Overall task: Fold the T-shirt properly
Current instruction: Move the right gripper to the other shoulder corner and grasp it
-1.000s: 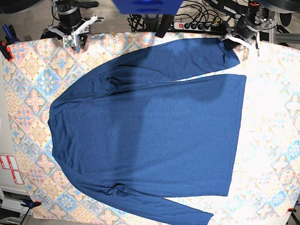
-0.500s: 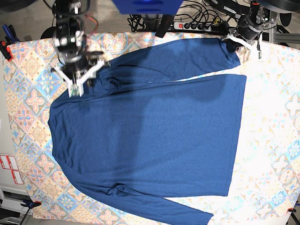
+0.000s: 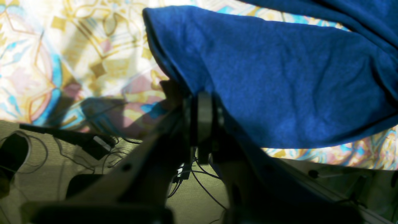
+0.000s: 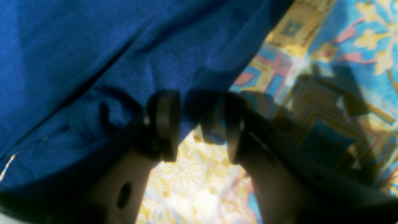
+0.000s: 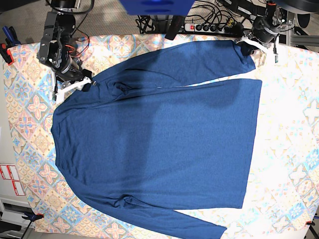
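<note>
The dark navy T-shirt [image 5: 159,139] lies spread flat on the patterned cloth, with one long sleeve along the far side and the other along the near edge. My left gripper [image 5: 247,45] is at the far right corner, shut on the far sleeve's cuff. In the left wrist view its fingertips [image 3: 203,105] pinch the edge of the T-shirt [image 3: 279,77]. My right gripper [image 5: 74,87] sits low at the shirt's far-left shoulder. It is open [image 4: 199,124], its two pads astride the edge of the T-shirt [image 4: 93,46], with tablecloth showing between them.
A colourful tiled tablecloth [image 5: 289,149] covers the table. A power strip [image 5: 209,26] and tangled cables lie behind the far edge, beside a blue box [image 5: 157,6]. A red clamp [image 5: 6,51] grips the table's left edge.
The right arm came down from the table's back edge onto the shirt, then shifted left to the shoulder's edge, and its jaws widened. The left gripper stayed shut at the cuff.
</note>
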